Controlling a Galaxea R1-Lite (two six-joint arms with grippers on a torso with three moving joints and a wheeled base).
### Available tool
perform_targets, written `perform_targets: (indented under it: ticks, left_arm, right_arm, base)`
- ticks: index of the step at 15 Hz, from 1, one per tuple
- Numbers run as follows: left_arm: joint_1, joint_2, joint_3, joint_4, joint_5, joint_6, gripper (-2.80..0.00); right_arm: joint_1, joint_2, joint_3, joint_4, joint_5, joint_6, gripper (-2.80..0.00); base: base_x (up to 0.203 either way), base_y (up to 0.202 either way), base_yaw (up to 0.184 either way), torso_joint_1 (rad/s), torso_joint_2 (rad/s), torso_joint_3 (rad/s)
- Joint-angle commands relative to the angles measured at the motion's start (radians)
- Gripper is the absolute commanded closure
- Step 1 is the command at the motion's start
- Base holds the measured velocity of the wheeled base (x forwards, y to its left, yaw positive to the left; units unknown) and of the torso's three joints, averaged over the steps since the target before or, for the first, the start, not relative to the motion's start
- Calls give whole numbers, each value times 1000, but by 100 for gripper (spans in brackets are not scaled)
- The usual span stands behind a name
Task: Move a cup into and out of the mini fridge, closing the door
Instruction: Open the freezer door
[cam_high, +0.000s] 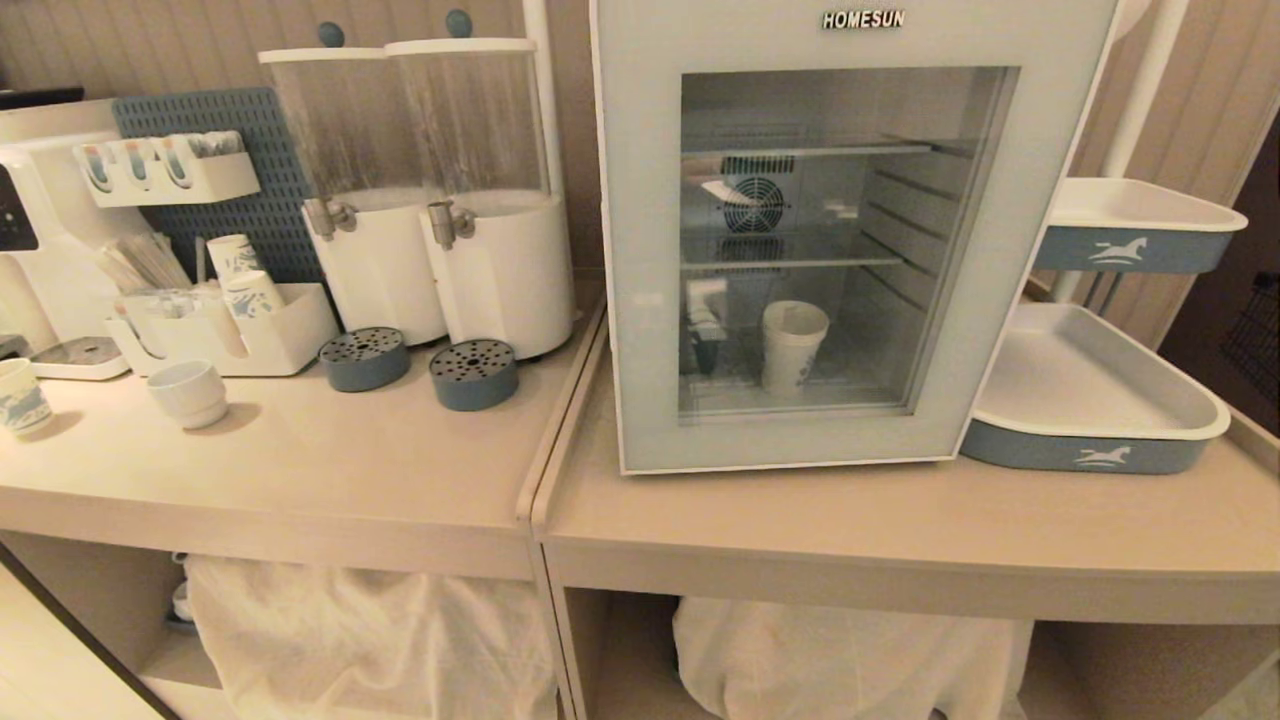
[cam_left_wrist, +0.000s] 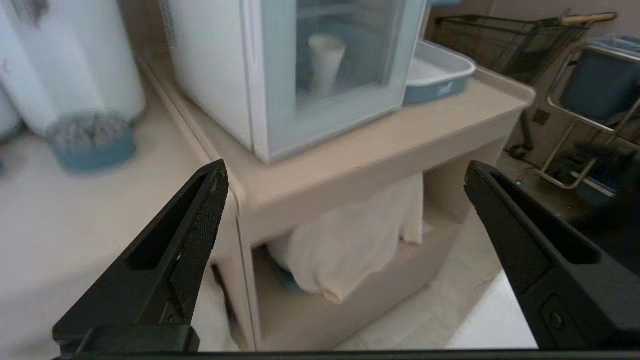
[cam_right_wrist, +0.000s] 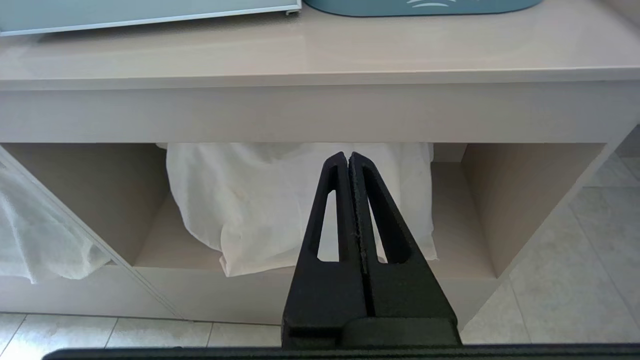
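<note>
Left hand (cam_left_wrist: 345, 175): fingers spread wide, empty, in front of the tabletop (cam_left_wrist: 350, 150) edge, facing the mini fridge (cam_left_wrist: 215, 65). Right hand (cam_right_wrist: 348, 157): fingers pressed together, empty, low before the open shelf below the tabletop, where a white cloth (cam_right_wrist: 280, 200) lies. Door (cam_high: 640, 250) closed. Cup (cam_high: 794, 345) upright on the fridge floor, behind the glass. Blue-sided tray (cam_high: 1090, 455) just beside the fridge.

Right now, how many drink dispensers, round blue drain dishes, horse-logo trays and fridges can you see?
Drink dispensers: 2
Round blue drain dishes: 2
Horse-logo trays: 2
Mini fridge: 1
Total: 7
</note>
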Motion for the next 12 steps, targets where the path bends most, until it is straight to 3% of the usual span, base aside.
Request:
perform_targets:
  ticks: [1,4,8,12]
  left_arm:
    - [-20,101,-38,-15,12,16,-280]
    - [-20,112,-36,-18,78,16,-280]
    - [-20,152,-42,-34,79,18,-280]
    - [10,389,-101,-136,59,37,-280]
  right_arm:
    - [0,2,0,2,0,0,0]
    - [0,2,0,2,0,0,0]
    - [1,2,0,2,0,1,0]
    - [1,2,0,2,0,0,0]
  base:
    - [0,0,0,0,0,0]
    - [0,0,0,0,0,0]
    - [0,0,0,0,0,0]
    - [0,0,0,0,0,0]
